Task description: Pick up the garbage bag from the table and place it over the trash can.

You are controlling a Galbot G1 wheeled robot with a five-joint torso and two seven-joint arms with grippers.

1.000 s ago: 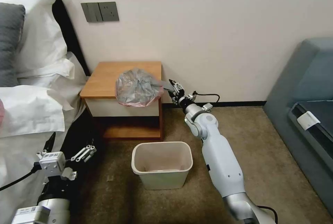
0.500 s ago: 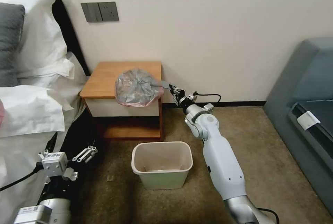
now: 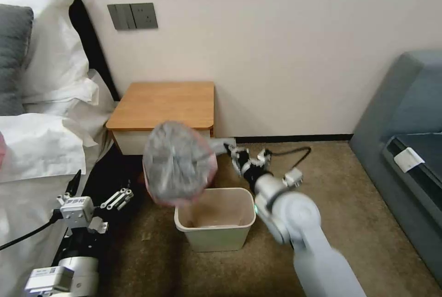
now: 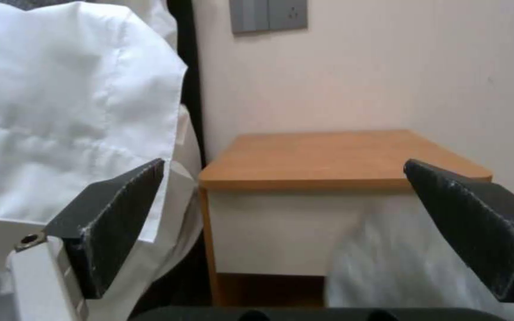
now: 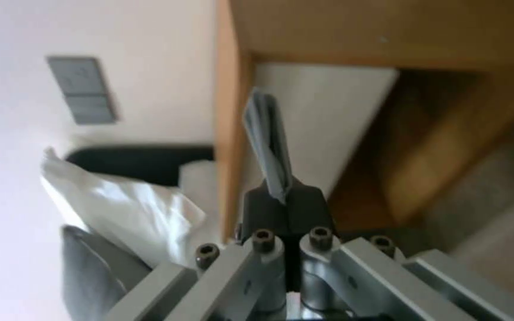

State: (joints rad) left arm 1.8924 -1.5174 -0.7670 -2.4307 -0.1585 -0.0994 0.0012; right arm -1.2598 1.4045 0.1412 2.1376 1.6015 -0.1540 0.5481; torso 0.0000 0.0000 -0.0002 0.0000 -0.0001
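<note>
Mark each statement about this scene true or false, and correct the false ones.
1. The bag lies on the table. False: it hangs in the air, off the table, pinched at one edge.
2. The right end effector is shut on the bag. True.
3. The left end effector is shut on the bag too. False: it is open, low beside the bed.
4. The bin stands upright on the carpet. True.
5. The bag already lines the bin. False: it hangs above the bin's left rim.
</note>
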